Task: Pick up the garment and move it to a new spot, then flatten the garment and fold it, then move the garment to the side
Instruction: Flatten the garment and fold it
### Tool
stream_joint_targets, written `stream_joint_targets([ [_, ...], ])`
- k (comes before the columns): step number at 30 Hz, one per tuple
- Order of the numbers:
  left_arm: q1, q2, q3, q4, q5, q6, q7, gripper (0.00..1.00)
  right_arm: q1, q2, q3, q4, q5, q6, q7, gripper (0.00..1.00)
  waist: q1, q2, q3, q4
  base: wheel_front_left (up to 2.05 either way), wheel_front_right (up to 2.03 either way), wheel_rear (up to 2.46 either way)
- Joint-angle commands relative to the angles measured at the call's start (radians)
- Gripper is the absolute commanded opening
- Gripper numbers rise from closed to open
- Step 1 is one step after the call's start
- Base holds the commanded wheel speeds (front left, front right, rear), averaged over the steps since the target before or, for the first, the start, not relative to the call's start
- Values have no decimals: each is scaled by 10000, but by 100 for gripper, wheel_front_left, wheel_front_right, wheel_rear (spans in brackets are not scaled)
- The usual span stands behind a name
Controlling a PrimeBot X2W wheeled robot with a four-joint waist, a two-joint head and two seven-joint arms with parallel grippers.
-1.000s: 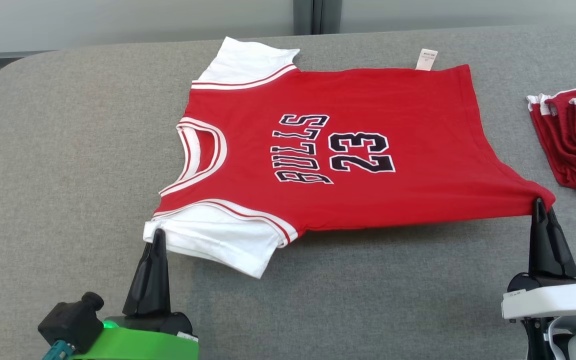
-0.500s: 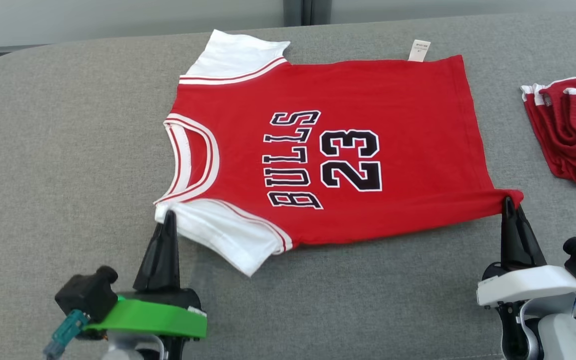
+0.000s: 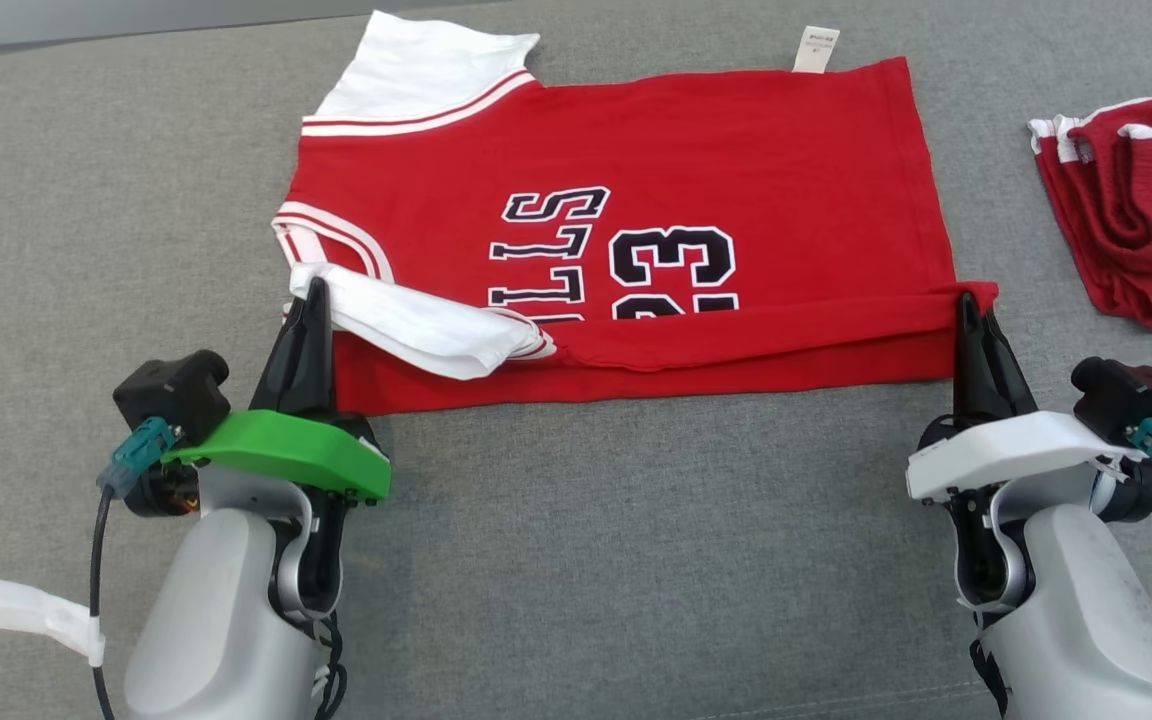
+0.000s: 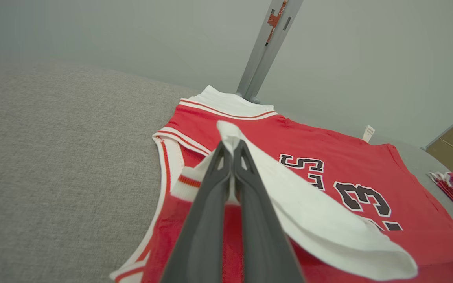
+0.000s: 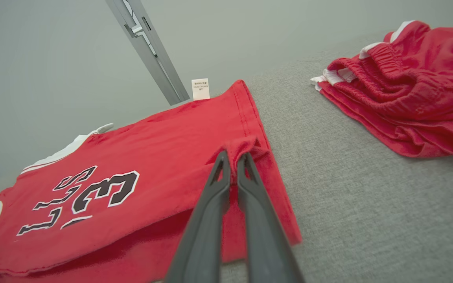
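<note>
Now: left gripper (image 3: 315, 292) is pinched shut on the white sleeve (image 3: 416, 325), and right gripper (image 3: 966, 303) is pinched shut on the red hem corner. Between them they hold the jersey (image 3: 736, 140)'s near edge doubled over toward the printed 23 (image 3: 671, 265). The rest lies flat on the grey cushion (image 3: 636, 560) beyond the 23.

Risks, as I judge them:
- The sleeve is bunched left of the 23 and could trap a lump in the fold.
- These thin pinches may slip if I tension too hard.
- Uneven travel would skew the crease.
- The red shorts (image 3: 1136, 220) lie well right of the 23, and a wide swing could snag them.
</note>
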Motion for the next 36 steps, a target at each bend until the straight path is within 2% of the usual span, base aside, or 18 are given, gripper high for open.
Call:
stream_joint_targets([
  [1,-343,63,-20,285,115,-33,-78,0,-236,-26,39,199,-24,-5,-75,0,1,0,203,-181,0,0,0],
  [4,-778,38,-20,891,109,-18,-159,0,-589,-25,146,566,-23,-5,-113,0,1,0,297,-238,0,0,0],
  [5,-890,28,-29,1035,132,5,-174,3,-663,-25,163,647,-26,-5,-127,0,1,0,313,-247,0,0,0],
  [6,-1030,14,-30,1194,166,54,-226,45,-760,-28,157,721,-19,-5,-144,0,1,0,335,-253,0,0,0],
  [7,-1142,6,-38,1307,201,90,-269,85,-828,-28,156,780,-19,-5,-150,24,1,0,350,-256,0,0,0],
  [8,-1262,-5,-60,1414,227,94,-350,100,-889,-26,147,823,-68,-5,-159,50,1,0,363,-255,0,0,0],
  [9,-1328,-18,-49,1506,226,125,-403,100,-926,-26,125,848,-89,-5,-166,100,1,0,372,-250,0,0,0],
  [16,-1215,-104,119,1294,283,15,-716,100,-454,-29,-330,-111,-474,-5,-152,100,1,0,299,-164,0,0,0],
  [23,135,282,751,67,86,230,-714,100,641,-24,-993,-1434,-994,-5,-153,100,1,0,-13,-34,0,0,0],
  [28,1213,446,863,-566,-288,508,371,100,1353,-24,-1341,-2250,-1728,-5,348,100,1,0,-298,114,0,0,0],
  [32,1596,245,731,-731,-797,715,1495,100,1715,-24,-1403,-2876,-1927,-5,917,100,1,0,-429,176,0,0,0],
  [36,1326,21,669,-513,-1257,1006,2143,100,1898,-24,-1263,-3120,-1835,-5,1373,100,1,0,-435,148,0,0,0],
])
